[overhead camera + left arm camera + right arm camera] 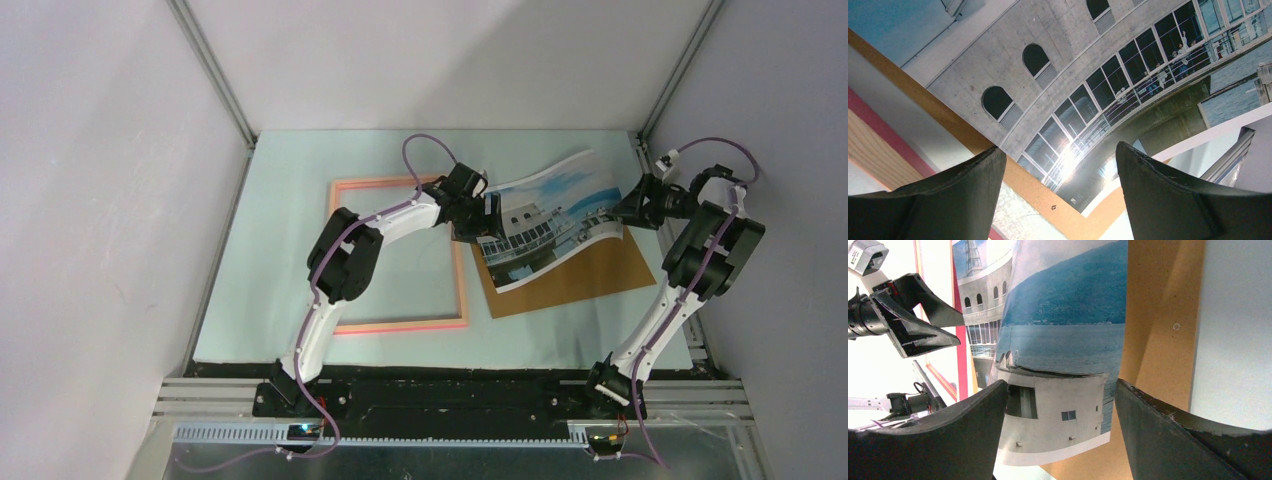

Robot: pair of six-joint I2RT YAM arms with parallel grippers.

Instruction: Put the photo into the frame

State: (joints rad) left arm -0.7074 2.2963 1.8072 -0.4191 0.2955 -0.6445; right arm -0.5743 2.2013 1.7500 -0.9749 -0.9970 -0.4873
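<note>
**Photo arched between my spread fingers**

Top view: both my arms reach inward, left fingers (488, 215) at the photo's (550, 225) nine o'clock edge and right fingers (628, 207) at its three. The photo bows up over the brown board (600, 278), with the frame (400, 327) at its nine.

Left wrist: fingers wide, the photo beyond them at twelve.

Right wrist: fingers wide too, the photo showing between them.

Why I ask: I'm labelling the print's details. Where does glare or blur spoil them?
Left wrist: one glare spot low on the photo, otherwise sharp. Right wrist: print clear, left background blown out white. Top external: no glare, but print small and coarse.
</note>
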